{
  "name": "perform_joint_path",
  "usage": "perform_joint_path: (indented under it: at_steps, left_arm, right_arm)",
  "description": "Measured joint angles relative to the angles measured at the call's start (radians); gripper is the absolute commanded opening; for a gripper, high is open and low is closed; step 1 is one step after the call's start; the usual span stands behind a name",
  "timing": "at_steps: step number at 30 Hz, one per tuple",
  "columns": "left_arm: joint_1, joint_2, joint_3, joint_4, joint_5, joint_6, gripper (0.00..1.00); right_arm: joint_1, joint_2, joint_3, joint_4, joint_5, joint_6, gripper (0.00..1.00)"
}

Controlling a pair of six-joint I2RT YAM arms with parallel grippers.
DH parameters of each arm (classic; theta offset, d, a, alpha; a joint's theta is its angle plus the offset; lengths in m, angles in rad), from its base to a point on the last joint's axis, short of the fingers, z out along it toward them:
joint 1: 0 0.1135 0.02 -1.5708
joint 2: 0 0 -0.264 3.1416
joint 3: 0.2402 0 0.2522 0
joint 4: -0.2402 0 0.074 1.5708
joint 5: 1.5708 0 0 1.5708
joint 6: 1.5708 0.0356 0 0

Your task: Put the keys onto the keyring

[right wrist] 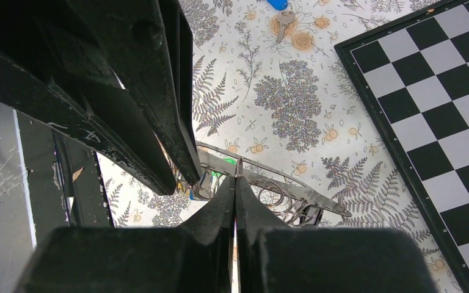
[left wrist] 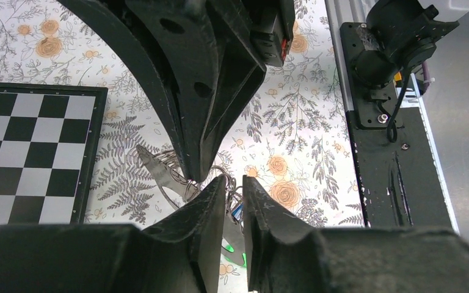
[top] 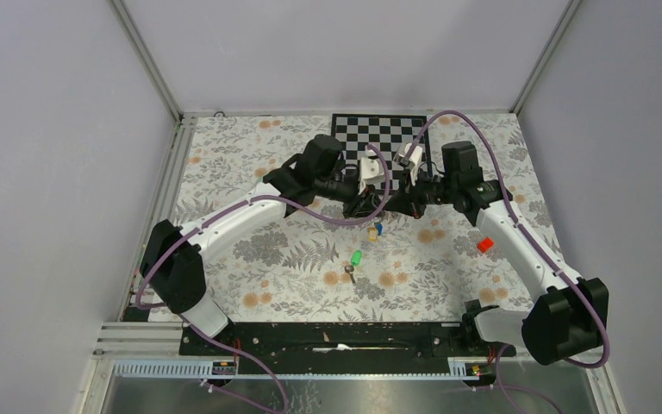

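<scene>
Nearest my left wrist lens, the left jaws show a narrow gap, tips either side of a thin silvery loop I take for the keyring [left wrist: 221, 177]. Whether they bite it I cannot tell. The right jaws reach in from 12 o'clock. Through the gap I see a blue key [left wrist: 237, 210] and a green key [left wrist: 228, 247].

Right wrist: the right jaws are closed on that wire, its coils running toward 4 o'clock, with the checkerboard [right wrist: 439, 122] at 3.

From above, both arms meet mid-bench [top: 293, 259]. Loose keys lie at 6 o'clock, the green key nearest, and I judge the left arm slightly closer.
</scene>
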Motion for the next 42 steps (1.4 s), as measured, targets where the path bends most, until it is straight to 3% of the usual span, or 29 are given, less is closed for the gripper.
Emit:
perform_joint_path:
  at_steps: [4,8,21,25,34,37,42]
  left_arm:
    - [-0.005,0.000,-0.001,0.000,-0.004,0.013,0.14]
    - [-0.006,0.006,-0.003,-0.002,-0.004,0.021,0.00]
    - [-0.007,0.015,-0.003,-0.287,0.005,0.290,0.00]
    - [-0.007,0.015,0.002,-0.322,0.003,0.314,0.07]
    - [0.018,0.008,0.041,-0.338,0.036,0.318,0.33]
    - [0.064,-0.005,0.043,-0.342,0.085,0.329,0.33]
    - [0.127,-0.008,0.049,-0.273,0.106,0.285,0.25]
  right_arm:
    - [0.000,-0.005,-0.002,0.000,0.000,0.000,0.00]
    - [0.000,-0.010,-0.007,0.000,0.001,0.000,0.00]
    - [0.000,-0.012,-0.010,0.004,0.049,0.003,0.00]
    - [0.000,-0.018,-0.018,0.005,0.046,-0.013,0.00]
    - [0.000,-0.039,-0.076,-0.026,0.038,-0.083,0.00]
    - [0.000,-0.039,-0.078,-0.040,0.026,-0.102,0.00]
    - [0.000,-0.040,-0.078,-0.048,-0.017,-0.124,0.00]
